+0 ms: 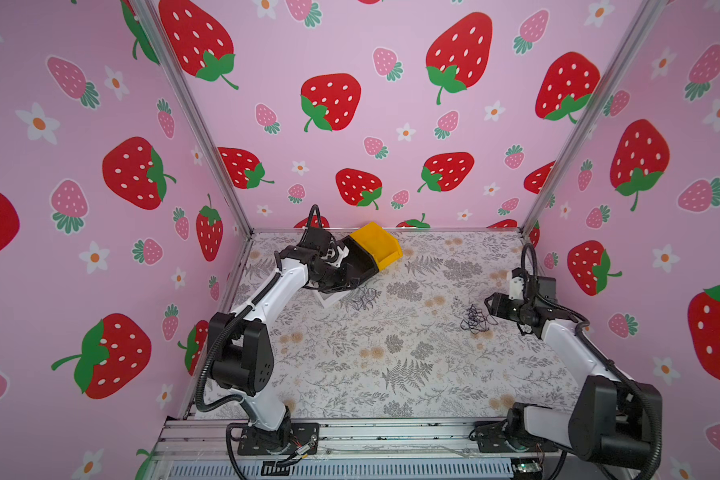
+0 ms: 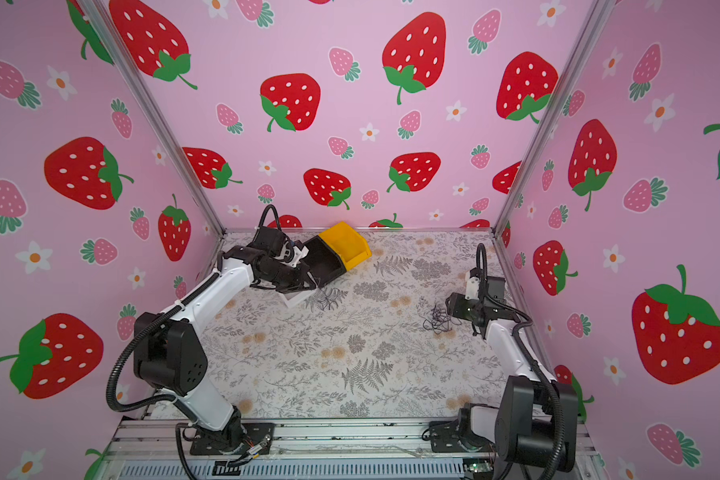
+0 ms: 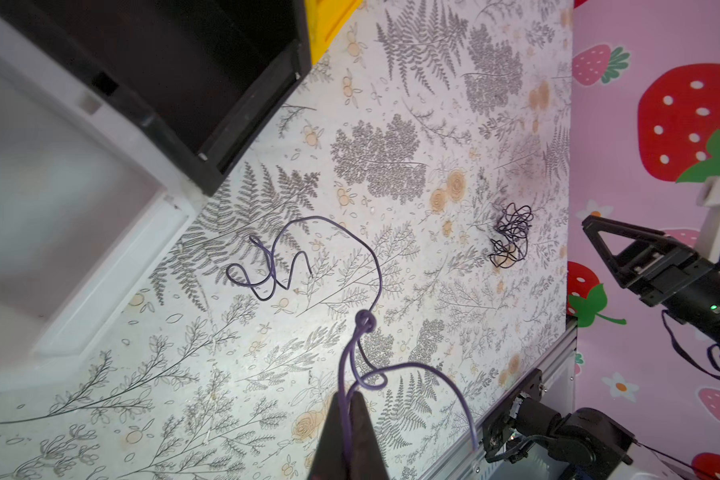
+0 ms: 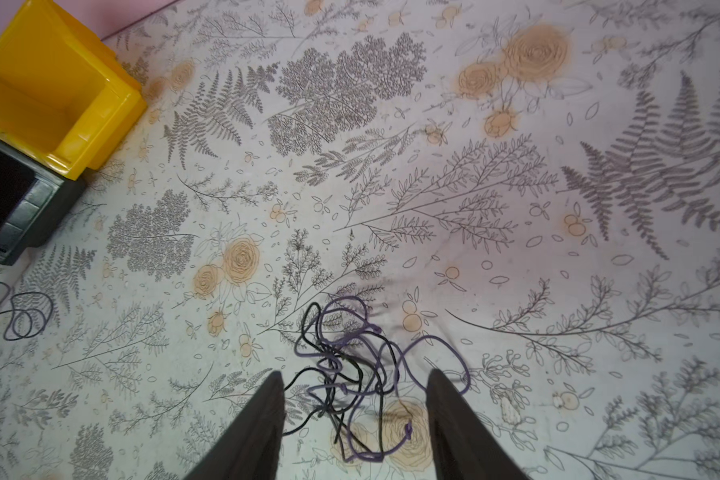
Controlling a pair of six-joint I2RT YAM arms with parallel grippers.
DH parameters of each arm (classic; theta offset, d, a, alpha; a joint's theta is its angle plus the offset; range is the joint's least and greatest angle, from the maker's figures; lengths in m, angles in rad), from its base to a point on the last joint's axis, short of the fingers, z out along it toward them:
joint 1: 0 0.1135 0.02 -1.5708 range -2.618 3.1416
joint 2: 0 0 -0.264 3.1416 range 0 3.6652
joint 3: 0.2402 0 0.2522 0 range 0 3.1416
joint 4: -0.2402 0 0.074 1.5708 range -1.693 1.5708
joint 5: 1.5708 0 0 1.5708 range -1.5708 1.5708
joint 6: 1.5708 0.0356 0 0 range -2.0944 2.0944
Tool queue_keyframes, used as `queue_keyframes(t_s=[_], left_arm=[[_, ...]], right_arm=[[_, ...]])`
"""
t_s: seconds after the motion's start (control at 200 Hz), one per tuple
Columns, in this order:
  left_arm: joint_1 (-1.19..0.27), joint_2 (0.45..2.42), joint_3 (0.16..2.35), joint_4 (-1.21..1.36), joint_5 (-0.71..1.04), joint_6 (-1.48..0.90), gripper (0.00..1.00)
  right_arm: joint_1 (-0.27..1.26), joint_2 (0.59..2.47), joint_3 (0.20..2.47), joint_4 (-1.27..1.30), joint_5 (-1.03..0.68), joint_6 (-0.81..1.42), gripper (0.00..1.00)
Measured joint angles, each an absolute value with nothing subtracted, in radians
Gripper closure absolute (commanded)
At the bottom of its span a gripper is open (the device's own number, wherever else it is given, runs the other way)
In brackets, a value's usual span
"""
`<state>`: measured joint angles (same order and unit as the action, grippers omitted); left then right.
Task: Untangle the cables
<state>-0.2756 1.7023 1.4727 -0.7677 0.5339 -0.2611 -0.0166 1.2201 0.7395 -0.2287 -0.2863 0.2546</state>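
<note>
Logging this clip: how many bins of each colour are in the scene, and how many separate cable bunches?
yellow bin: 1
black bin: 1
white bin: 1
cable bunches: 2 (loose purple cable; tangled cable clump, strand count unclear)
Total: 5

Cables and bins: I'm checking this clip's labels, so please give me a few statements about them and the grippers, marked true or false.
1. The left gripper is shut on a purple cable. True.
2. The right gripper is clamped on the tangle. False: its jaws stand open on either side of the tangle, which lies on the table.
3. A cable lies in the yellow bin. False: what shows of its inside is empty.
4. The black bin sits between the yellow bin and the white bin. True.
</note>
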Motion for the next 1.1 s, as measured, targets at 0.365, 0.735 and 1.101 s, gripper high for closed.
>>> queue_keyframes(t_s=[0.365,0.735,1.101], left_arm=[[-0.379,1.678,1.61,-0.762,0.562,-0.278,1.0],[-0.455,1.669,1.689,-0.685,0.585,-0.344,1.0],[-0.493,1.637,1.702,-0.601,0.585,-0.398,1.0]], right_arm=[[0.257,1.135,0.728,-0.047,-0.39,0.208,0.28],[0.406,1.309,0.637,0.191,-0.535,0.269,0.26],[0.441,1.352,0.634,0.288,-0.597,0.295,0.3]])
